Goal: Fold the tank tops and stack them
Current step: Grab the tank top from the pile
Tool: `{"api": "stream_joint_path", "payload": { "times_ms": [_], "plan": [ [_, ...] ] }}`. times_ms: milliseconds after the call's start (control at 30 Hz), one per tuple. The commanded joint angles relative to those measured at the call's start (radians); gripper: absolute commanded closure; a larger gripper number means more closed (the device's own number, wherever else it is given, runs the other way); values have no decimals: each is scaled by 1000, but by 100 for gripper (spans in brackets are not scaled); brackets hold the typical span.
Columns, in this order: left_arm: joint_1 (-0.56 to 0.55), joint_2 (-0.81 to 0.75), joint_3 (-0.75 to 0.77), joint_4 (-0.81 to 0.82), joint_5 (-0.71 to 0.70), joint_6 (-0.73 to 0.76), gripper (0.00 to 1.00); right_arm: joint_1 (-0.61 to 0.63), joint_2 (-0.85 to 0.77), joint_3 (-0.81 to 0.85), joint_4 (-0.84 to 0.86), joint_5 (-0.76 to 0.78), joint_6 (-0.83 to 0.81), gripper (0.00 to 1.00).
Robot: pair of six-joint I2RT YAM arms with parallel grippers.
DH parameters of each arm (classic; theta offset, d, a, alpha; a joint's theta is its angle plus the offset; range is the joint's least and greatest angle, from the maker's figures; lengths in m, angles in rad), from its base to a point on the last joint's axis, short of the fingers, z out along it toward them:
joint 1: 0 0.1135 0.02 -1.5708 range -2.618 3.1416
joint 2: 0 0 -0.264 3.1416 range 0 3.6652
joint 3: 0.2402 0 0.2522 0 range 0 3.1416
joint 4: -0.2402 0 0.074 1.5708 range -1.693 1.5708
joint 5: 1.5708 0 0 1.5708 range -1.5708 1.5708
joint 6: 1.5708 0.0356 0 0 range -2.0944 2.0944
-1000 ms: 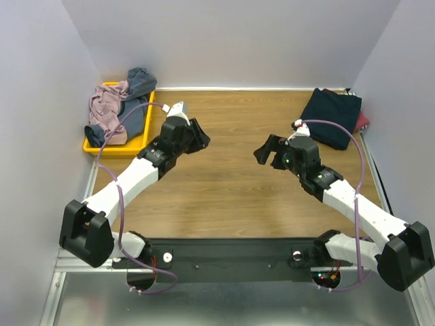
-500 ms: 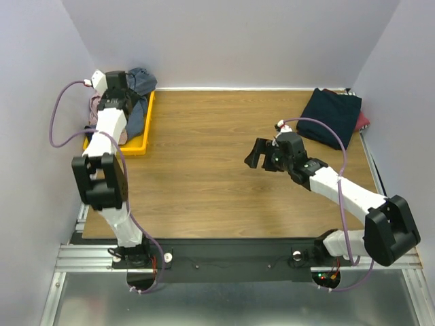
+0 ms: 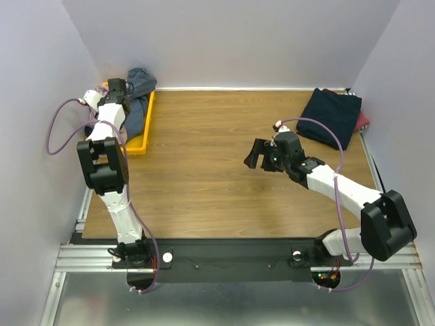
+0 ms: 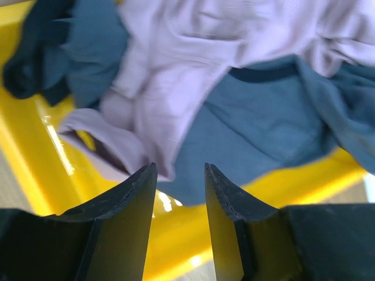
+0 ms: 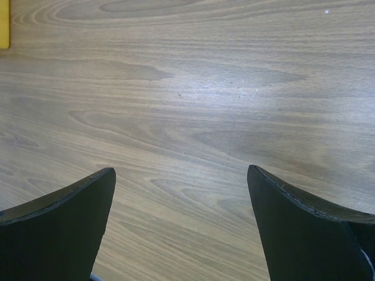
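Both left hand and right hand gape; only overhead shows navy tank top.

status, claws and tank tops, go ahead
Left claw open over pink top and blue-grey top in tray, nothing held. Right claw open over table. Navy top far right. No obstruction seen.

Left arm folded up steeply, reaching to the far left corner, left gripper with jaws parted (nothing between them), right arm stretched low toward centre, right gripper with jaws spread wide, empty
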Motion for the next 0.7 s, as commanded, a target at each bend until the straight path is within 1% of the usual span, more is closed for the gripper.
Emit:
{"api": "stream_joint_path", "payload": {
  "times_ms": [0,100,267,400,433,467,567,667],
  "plan": [
    [41,-53,-70,-39,-86,-78,50,-1,11,20,22,-22,-16,0],
    [51,-26,-67,-45,-92,-82,49,-2,20,20,20,-25,-14,0],
    [68,34,-65,-21,-31,-75,50,-2,20,21,20,-24,-14,0],
    [70,34,-47,5,-2,-66,65,-2,17,21,20,-24,-14,0],
    [71,30,-42,8,-2,-59,74,-1,19,20,20,-24,-14,0],
    [71,28,-36,13,3,-52,77,-2,14,20,20,-27,-14,0],
    [71,21,-29,16,24,-34,100,-1,8,21,20,-28,-14,0],
    [68,-18,-32,31,53,-3,100,-2,5,24,20,-30,-14,0]
  ]
}}
